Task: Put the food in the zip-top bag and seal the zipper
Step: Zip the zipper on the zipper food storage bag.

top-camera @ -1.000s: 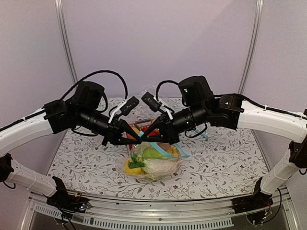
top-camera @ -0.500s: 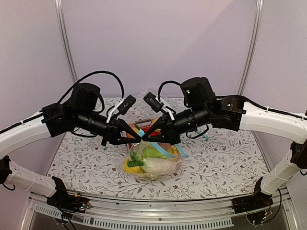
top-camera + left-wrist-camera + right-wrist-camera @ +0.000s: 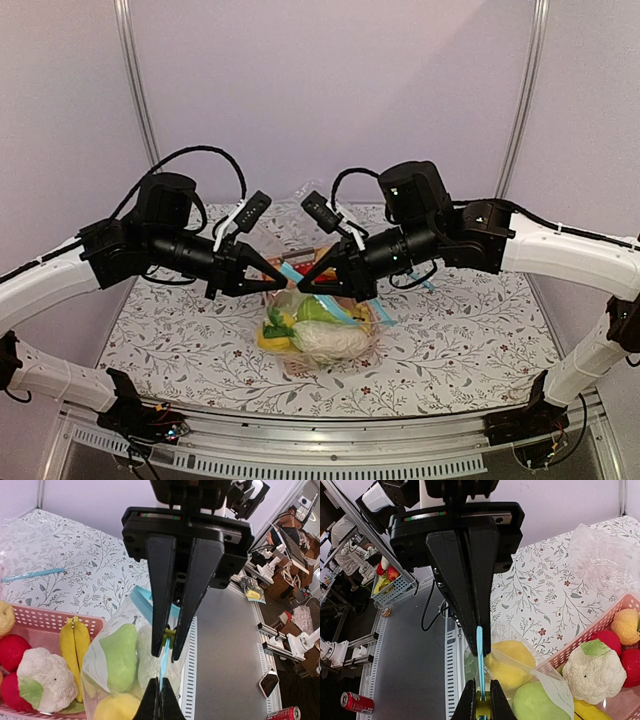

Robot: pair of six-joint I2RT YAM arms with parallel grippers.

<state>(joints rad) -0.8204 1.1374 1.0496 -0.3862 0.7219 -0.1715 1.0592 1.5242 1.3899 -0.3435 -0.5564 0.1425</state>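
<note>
- table: floral cloth; arm bases at the near edge.
- zip-top bag: centre of the table, just in front of the pink basket. Mouth edge is pulled up to the grippers and the loaded end hangs low. Can't tell if it rests on the cloth.
- Food is all inside the bag:
  - white oblong piece is lowest and nearest.
  - yellow lemon-like fruit is at its left.
  - round green fruit sits above them, pressed against the plastic.
- zipper: light-blue strip, straight and taut between the two fingertip pairs. The rest trails off past the right gripper in the top view. Can't tell how much of it is sealed.
- left gripper: jaws closed right down, tips pinching the blue strip. Comes in from the left, tips pointing at the right gripper.
- right gripper: jaws nearly closed, clamped on the strip's small yellow-green slider just beside the left one's tips. The fingers face each other nearly tip to tip.
- Basket behind the bag holds a cauliflower, a banana bunch against the near wall, and a red ball.
- Farther back: crumpled clear plastic on the cloth, with a loose blue strip near it.
</note>
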